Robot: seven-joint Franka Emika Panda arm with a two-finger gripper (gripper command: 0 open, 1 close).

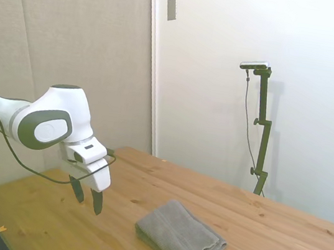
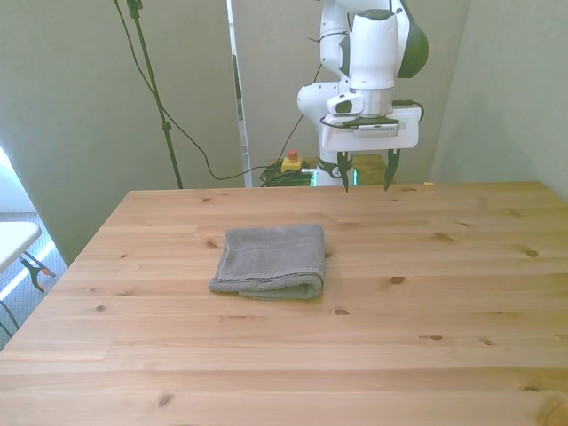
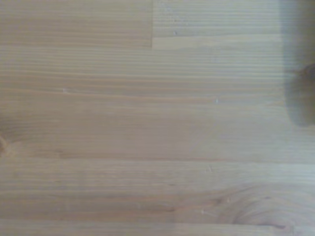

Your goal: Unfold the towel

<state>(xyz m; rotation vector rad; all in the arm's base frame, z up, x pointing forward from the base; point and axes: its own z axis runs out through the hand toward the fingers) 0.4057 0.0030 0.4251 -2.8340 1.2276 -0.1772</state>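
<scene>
My end effector (image 2: 365, 180) hangs wide and empty above the desk (image 2: 444, 293); the towel (image 2: 269, 259) looks soft, light, best pinched at a loose top corner.

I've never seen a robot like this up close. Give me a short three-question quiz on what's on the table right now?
1. True or false: the plain grey terry cloth towel lies folded on the wooden table.
2. The white arm's two-finger gripper is: A) shut on the towel, B) open and above the table, clear of the towel, C) pressing on the towel.
3. Fill in: the wrist view shows only bare ____.

Key: 1 true. 2 B. 3 wood.
</scene>
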